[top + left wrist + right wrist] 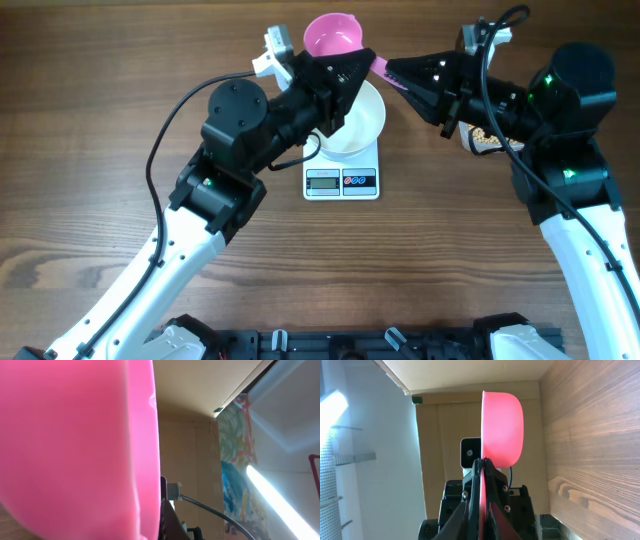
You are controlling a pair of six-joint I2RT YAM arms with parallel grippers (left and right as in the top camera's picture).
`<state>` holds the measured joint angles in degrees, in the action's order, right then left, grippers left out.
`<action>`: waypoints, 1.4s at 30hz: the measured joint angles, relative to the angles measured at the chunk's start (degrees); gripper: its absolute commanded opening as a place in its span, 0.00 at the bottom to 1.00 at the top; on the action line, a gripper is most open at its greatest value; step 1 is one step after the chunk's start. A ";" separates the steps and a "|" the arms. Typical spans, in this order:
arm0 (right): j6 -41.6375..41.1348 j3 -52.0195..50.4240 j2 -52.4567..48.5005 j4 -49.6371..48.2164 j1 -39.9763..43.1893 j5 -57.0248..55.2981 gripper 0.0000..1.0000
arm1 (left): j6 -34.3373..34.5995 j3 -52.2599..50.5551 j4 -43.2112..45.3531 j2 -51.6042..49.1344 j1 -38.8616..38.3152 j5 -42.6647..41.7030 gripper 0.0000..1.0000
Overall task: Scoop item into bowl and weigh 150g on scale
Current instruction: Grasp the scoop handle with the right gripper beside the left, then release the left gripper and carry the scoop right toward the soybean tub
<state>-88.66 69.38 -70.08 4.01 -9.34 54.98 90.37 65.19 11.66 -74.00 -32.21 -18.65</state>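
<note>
Brown wooden table (100, 120), white scale (341, 181) at centre, bean container (472, 142) at right

The table (100, 150) is dark brown wood with a strong, streaky grain that runs along its length, and it takes the light evenly with no hard shadows. Behind its far edge stands a plain tan board (450, 425), like cardboard, with a second piece (470, 372) slanting above it. To one side the wall (375, 465) is pale bluish white; a perforated panel (327, 485) hangs low on it, and a bright patch of light (332, 407) glares higher up. On the other side hangs a poster (237, 460) splashed with blue, yellow, green and red. Beside it a long white light strip (280, 505) runs at a slant across pale grey panels (295, 405).
</note>
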 measured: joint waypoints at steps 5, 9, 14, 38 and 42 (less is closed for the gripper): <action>0.00 0.02 0.00 0.02 0.00 0.00 0.10 | 0.02 0.00 0.15 0.00 0.00 0.00 0.04; -0.02 0.00 0.00 0.02 0.00 0.00 0.11 | 0.04 0.00 0.17 0.00 0.00 0.00 0.04; -0.02 0.00 0.00 0.02 0.00 0.00 0.12 | 0.04 0.00 0.17 0.00 0.00 0.28 0.04; 6.01 0.00 0.00 0.17 0.17 -6.08 0.05 | 0.44 0.02 -4.70 -0.02 -0.11 0.85 0.94; 10.62 0.02 0.00 0.90 2.82 -7.52 0.05 | -0.20 0.00 -9.42 -0.07 -0.11 0.83 0.94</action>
<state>-78.04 69.41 -70.08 4.91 -6.52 47.46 90.17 65.19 2.24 -74.06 -32.32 -17.82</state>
